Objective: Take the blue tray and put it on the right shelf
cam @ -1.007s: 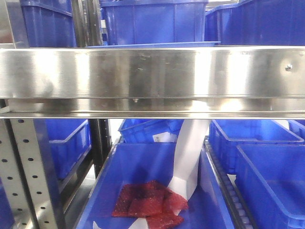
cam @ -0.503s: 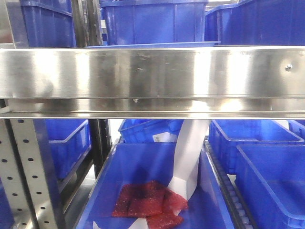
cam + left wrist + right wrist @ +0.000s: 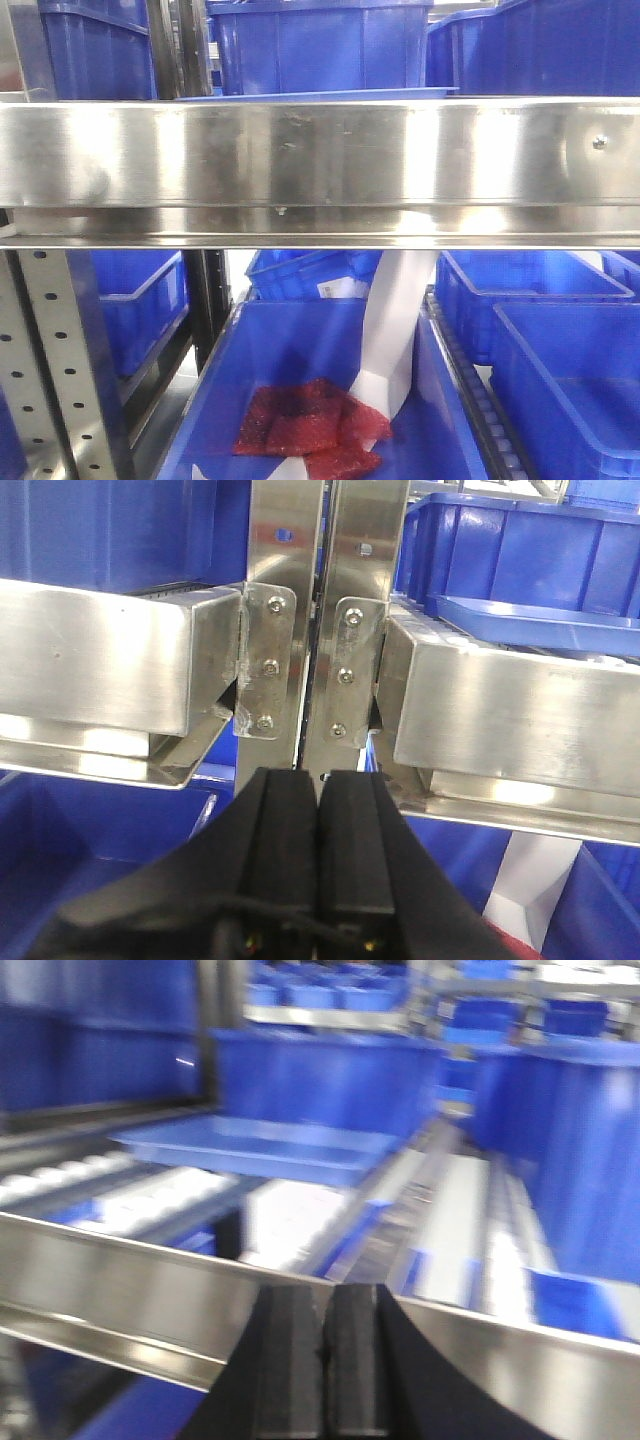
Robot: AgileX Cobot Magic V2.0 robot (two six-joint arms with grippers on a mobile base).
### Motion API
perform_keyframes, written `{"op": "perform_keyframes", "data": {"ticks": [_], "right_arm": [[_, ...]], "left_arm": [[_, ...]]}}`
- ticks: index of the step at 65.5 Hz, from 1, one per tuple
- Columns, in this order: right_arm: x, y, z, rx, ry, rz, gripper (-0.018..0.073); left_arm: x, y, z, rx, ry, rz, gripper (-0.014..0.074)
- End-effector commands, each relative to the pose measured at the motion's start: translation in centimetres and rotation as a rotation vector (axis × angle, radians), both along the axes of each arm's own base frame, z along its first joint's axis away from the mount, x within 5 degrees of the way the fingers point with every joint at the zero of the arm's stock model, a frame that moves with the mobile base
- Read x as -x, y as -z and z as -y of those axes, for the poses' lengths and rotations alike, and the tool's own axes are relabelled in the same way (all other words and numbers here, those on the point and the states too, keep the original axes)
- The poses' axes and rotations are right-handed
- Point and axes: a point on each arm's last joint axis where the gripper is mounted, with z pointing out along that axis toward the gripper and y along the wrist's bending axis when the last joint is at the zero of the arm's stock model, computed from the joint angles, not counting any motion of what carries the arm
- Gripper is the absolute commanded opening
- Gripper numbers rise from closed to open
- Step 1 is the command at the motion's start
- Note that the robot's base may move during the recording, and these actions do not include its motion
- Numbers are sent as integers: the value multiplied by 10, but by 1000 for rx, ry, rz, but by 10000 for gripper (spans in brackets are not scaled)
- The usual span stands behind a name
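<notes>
Blue tray (image 3: 255,1148) sits up on the roller lane of the steel rack, behind the front rail (image 3: 120,1275), just ahead of a deep blue bin (image 3: 325,1078). Also visible from the left wrist as a shallow rim at upper right (image 3: 540,623), and from the front only as a thin blue edge above the rail (image 3: 320,95). Right wrist view blurred.

Left claw (image 3: 319,815): pads pressed together, nothing between. Facing the joint of two uprights (image 3: 320,600), below rail height. Right claw (image 3: 325,1345): also closed flat, empty, level with the rail, tray well beyond it.

Step in hand, judged: approach before the grasp. Advice: open the right claw wide before crossing the rail; come in above the rail, not into it; take the near flared rim square, one pad under the lip. Glossy plastic likely slippery, so grip deep. Keep tray level on lift. Left claw to stay off the uprights.

Containers: tray appears empty. Lower bin (image 3: 300,350) holds red mesh pieces (image 3: 310,430) and a white folded strip (image 3: 390,340). Bin at lower right (image 3: 560,380) looks empty. Contents of upper bins (image 3: 320,45) not visible.
</notes>
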Motion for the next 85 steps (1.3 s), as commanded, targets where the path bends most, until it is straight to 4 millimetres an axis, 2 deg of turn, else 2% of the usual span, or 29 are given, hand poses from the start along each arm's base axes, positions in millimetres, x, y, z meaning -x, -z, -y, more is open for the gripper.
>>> {"op": "perform_keyframes", "data": {"ticks": [1, 14, 30, 85], "right_arm": [[1, -10, 6, 5, 91, 95, 56], [8, 24, 15, 13, 245, 102, 56], [8, 67, 17, 9, 275, 136, 56], [8, 67, 17, 9, 276, 142, 56]], "left_arm": [[0, 1, 0, 7, -4, 78, -48], [0, 1, 0, 7, -4, 78, -48], [0, 1, 0, 7, -4, 78, -48], [0, 1, 0, 7, -4, 78, -48]]}}
